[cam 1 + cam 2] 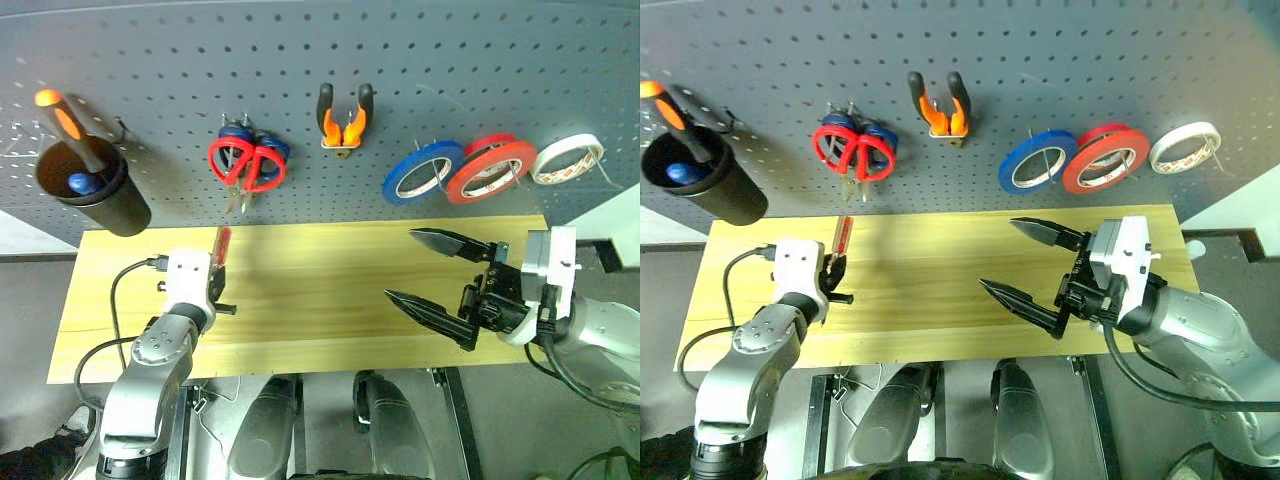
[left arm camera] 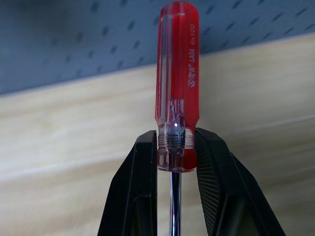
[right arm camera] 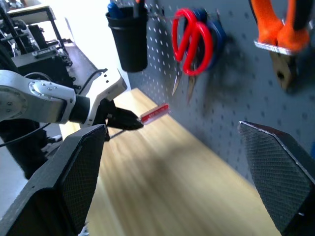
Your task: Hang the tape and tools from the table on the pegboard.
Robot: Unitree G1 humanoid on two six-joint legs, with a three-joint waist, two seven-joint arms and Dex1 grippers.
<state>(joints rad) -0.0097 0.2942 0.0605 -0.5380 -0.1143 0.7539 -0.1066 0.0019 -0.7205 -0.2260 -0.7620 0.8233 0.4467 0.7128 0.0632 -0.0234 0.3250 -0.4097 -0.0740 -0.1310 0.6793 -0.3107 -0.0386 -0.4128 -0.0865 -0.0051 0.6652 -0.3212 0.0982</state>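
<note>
Our left gripper is clamped on the small red screwdriver, the two black fingers pinching the collar at the base of the clear red handle. The steel shaft runs back down between the fingers toward the wrist, and the handle sticks out past the fingertips. From the head camera the screwdriver's long axis points away from us, up toward the pegboard, with the handle end leading, held over the left part of the table.

Our right gripper hangs over the right side of the table with its fingers spread wide apart and nothing between them.

On the pegboard the other things already hang: the red scissors in front of a blue pair, the pliers on their hook, and the red tape between a blue roll and a white roll. At the far left a black cup holds a larger orange screwdriver.

We judge the red screwdriver to be the last piece to place. What matters next is that the cup lies up and to the left of our left gripper, well apart from it, while the scissors hang almost straight ahead. The left arm is by far the nearer one to both. Since the handle leads and the shaft trails, we would likely need to turn the wrist before the tool can drop tip-first into a holder.
</note>
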